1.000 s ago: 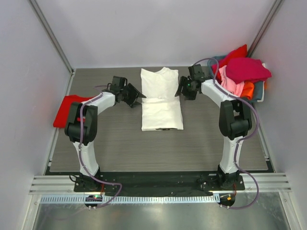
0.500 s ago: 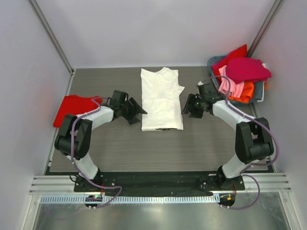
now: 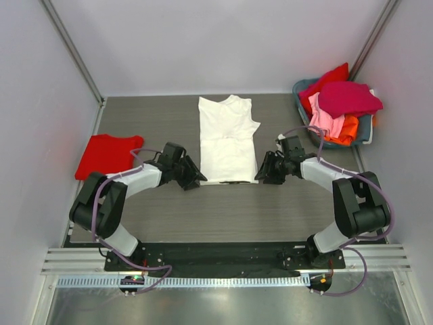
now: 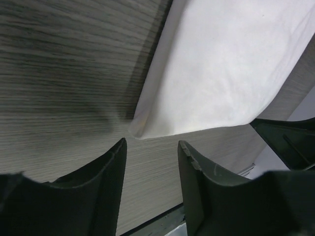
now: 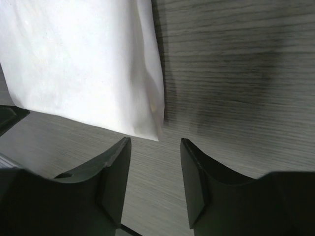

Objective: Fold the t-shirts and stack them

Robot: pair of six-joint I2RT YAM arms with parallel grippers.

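Well aside: red t-shirt (image 3: 105, 154) left, heaped basket (image 3: 366, 126) far right.

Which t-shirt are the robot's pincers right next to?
The white t-shirt, flat mid-table. The red t-shirt lies far left; the other t-shirts fill the basket.

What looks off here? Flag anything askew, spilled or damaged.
Nothing is spilled or damaged. The white shirt lies straight, but a flap bulges out midway along its right edge. Shirts are heaped loosely above the basket rim.
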